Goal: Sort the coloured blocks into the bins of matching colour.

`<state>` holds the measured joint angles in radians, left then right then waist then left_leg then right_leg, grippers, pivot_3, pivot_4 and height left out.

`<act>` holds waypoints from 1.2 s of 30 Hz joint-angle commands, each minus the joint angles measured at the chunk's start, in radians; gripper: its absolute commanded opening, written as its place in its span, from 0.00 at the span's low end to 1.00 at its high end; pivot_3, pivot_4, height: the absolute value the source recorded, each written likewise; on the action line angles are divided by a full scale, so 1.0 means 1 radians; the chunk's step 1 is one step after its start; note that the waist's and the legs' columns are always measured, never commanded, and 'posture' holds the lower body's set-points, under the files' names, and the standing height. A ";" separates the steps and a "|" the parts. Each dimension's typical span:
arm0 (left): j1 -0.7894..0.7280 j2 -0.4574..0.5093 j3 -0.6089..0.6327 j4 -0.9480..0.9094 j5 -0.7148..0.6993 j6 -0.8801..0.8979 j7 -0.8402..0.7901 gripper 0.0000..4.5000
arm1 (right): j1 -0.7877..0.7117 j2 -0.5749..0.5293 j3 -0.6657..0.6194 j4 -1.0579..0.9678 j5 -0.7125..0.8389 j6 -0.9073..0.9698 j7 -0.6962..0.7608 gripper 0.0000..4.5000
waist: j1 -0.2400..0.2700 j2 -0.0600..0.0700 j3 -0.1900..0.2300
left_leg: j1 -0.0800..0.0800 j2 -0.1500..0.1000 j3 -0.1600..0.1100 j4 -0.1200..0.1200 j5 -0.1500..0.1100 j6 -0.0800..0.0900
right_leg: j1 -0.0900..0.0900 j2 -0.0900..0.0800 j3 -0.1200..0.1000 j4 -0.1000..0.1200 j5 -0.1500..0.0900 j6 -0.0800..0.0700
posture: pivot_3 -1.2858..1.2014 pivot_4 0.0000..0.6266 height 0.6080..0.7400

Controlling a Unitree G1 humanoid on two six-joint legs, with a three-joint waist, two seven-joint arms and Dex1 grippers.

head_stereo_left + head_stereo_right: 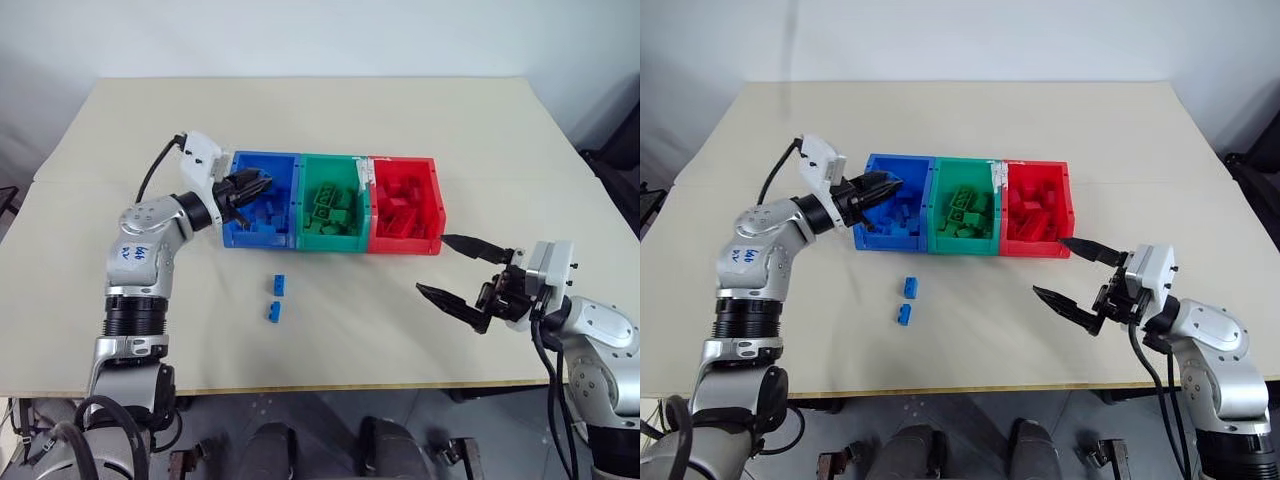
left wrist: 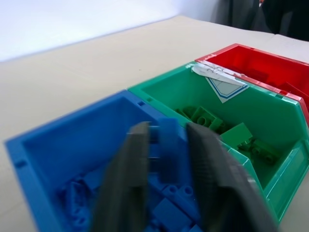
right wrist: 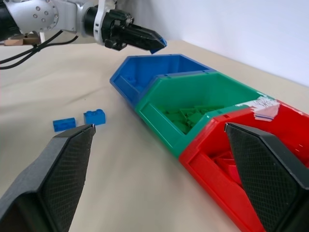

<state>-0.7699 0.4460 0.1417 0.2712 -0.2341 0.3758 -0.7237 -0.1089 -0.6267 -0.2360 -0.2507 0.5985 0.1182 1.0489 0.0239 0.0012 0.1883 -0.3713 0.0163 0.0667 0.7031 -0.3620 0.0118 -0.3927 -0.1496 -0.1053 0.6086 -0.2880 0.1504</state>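
Our left gripper [image 1: 883, 187] hangs over the near-left part of the blue bin [image 1: 910, 167], pointing level across it. A small blue block [image 2: 164, 145] sits between its fingers; in the left wrist view the jaws stand slightly apart around it, and we cannot tell whether they still pinch it or have let go. Below it the bin already holds a heap of blue blocks. The green bin [image 1: 980, 166] and red bin [image 1: 1035, 168], joined in the same row, hold blocks of their own colours.

Two more blue blocks [image 1: 279, 285] [image 1: 273, 312] lie on the table [image 1: 330, 120], just in front of the blue bin, close together, one nearer us than the other. They lie below and toward us from the left gripper, near it. The right gripper [image 1: 464, 275], jaws wide apart and empty, hovers in front of the red bin, well apart from them. We judge the left arm the nearer for the next pick.
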 commanded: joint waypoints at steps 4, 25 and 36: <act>0.122 0.100 0.081 -0.114 -0.060 -0.074 -0.065 0.73 | -0.059 -0.027 0.020 0.047 -0.006 -0.009 0.056 1.00 | -0.013 0.000 0.000 | 0.001 0.000 0.001 -0.001 0.000 0.000 | 0.000 0.000 0.001 0.000 0.000 0.000 | 0.52 0.24 1.00; 0.822 0.382 0.315 -0.307 -0.197 -0.364 -0.451 1.00 | -0.155 -0.097 0.150 0.154 -0.052 -0.009 0.302 1.00 | -0.002 0.000 0.000 | 0.001 0.001 0.000 -0.003 -0.001 -0.001 | 0.000 -0.001 0.000 -0.001 0.000 -0.001 | 0.52 0.24 1.00; 0.625 0.338 -0.056 -0.500 -0.170 -0.222 -0.443 1.00 | -0.057 -0.129 0.086 0.109 -0.052 -0.013 0.269 1.00 | -0.004 0.001 0.000 | 0.001 0.001 0.002 -0.004 -0.001 -0.001 | -0.001 -0.001 0.000 -0.001 0.000 -0.001 | 0.52 0.24 1.00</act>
<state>-0.1430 0.7913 0.1086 -0.2166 -0.4060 0.1437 -1.1773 -0.1713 -0.7423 -0.1125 -0.0915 0.5300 0.1105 1.3325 0.0196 0.0017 0.1882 -0.3700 0.0172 0.0685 0.6994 -0.3629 0.0112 -0.3939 -0.1502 -0.1052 0.6077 -0.2883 0.1495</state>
